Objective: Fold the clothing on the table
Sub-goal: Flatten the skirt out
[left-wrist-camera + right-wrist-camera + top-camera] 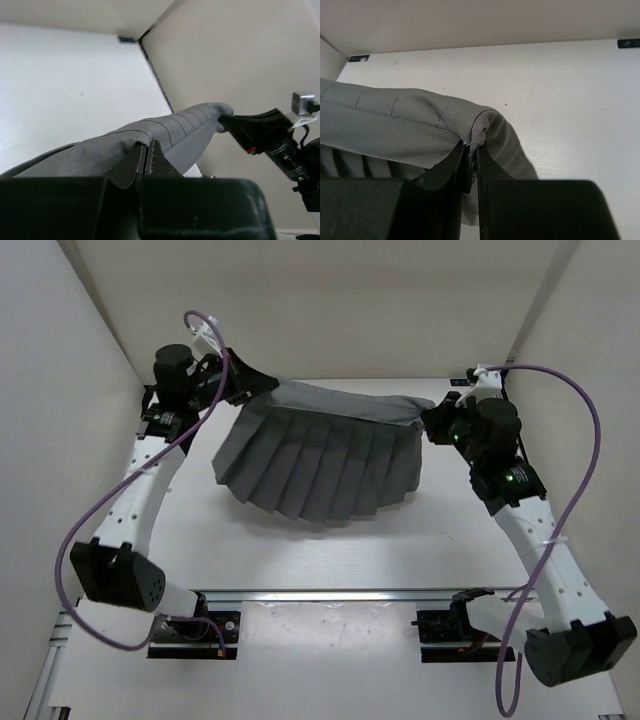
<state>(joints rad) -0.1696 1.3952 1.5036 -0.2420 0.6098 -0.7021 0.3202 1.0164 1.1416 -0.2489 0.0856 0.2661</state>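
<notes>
Holding the clothing [320,455] up by its waistband, both pairs of jaws are pinched nearly shut on fabric: the left jaws grip one end of the band, the right jaws the other. The band stretches taut between them, and the pleated body fans out below and nearward of the jaws. Whether its hem touches the desk [330,560] I cannot tell. No fold shows yet, so I judge the task barely begun, with laying down and doubling over left to do.

Grey clothing [320,465] hangs over the middle of my table [330,560]; I cannot tell if its hem touches
</notes>
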